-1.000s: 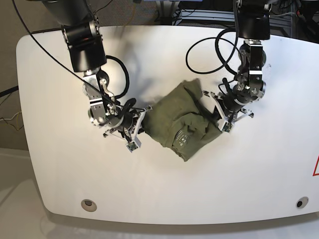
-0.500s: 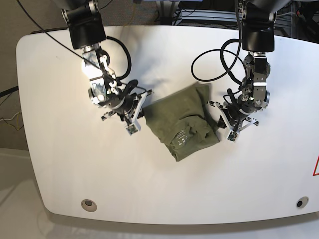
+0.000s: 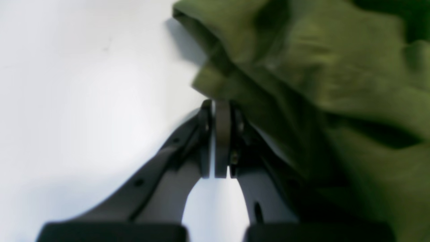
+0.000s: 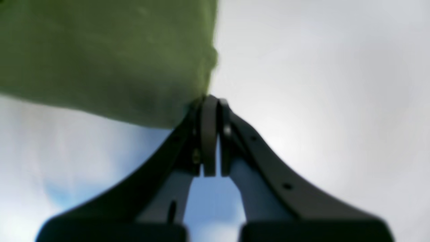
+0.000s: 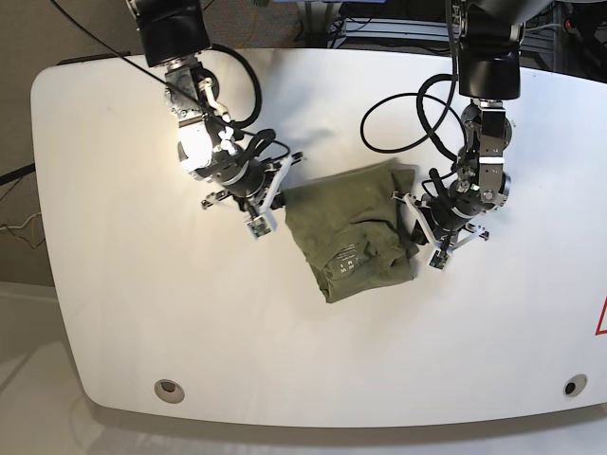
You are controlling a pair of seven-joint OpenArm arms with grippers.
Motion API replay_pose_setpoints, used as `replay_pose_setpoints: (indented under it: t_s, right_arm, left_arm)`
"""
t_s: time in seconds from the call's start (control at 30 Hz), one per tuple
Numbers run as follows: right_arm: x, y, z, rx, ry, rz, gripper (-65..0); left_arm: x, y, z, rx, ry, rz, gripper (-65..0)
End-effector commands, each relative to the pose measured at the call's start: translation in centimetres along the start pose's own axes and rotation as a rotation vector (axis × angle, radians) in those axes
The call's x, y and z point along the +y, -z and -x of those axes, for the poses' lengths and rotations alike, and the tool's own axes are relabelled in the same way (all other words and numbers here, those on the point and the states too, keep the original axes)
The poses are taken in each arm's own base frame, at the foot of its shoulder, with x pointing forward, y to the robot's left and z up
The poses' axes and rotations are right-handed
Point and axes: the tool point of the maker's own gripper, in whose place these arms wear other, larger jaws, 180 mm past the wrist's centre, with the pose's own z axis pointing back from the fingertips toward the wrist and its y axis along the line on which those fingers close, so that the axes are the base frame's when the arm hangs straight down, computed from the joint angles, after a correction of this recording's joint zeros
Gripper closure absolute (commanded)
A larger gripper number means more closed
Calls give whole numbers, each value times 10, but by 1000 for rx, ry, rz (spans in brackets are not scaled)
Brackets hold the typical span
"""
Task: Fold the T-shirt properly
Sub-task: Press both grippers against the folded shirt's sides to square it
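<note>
Tools (image 5: 281,187) (image 5: 413,220) both clamped on T-shirt (image 5: 351,232) edges.

You see the T-shirt (image 5: 356,226) bunched at the middle of the white bench (image 5: 142,313), with the right claw (image 5: 270,194) and left claw (image 5: 420,223) touching its opposite edges.

The T-shirt (image 5: 356,227) is lying bunched near the middle of the table (image 5: 123,313), w/ the label (image 5: 343,263) sitting on its top side toward the near edge. The right gripper (image 5: 277,190) is sitting at the shirt's left edge in base view, touching the cloth, & the left gripper (image 5: 415,220) is sitting at its right edge, likewise touching, so the shirt is lying between the two. A cable (image 5: 408,104) is looping over the tabletop behind the shirt, beside the left arm.
</note>
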Motion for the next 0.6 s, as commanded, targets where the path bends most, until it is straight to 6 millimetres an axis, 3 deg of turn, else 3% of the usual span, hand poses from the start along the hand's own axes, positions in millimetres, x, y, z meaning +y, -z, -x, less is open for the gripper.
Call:
replay_pose_setpoints:
  t_s: [0.0,0.3,0.57]
  right_arm:
    - [15,-3,-20,-64,-5,-34,0]
    - [58,4,-19,-49,-35,-109,0]
    - [50,6,-21,-49,5,-62,0]
  left_arm:
    - [6,-2,-19,-56,8,-11,-3]
    - [10,-4,-20,-59,14,-19,-3]
    - [18,-13,-26,-73,38,-39,-3]
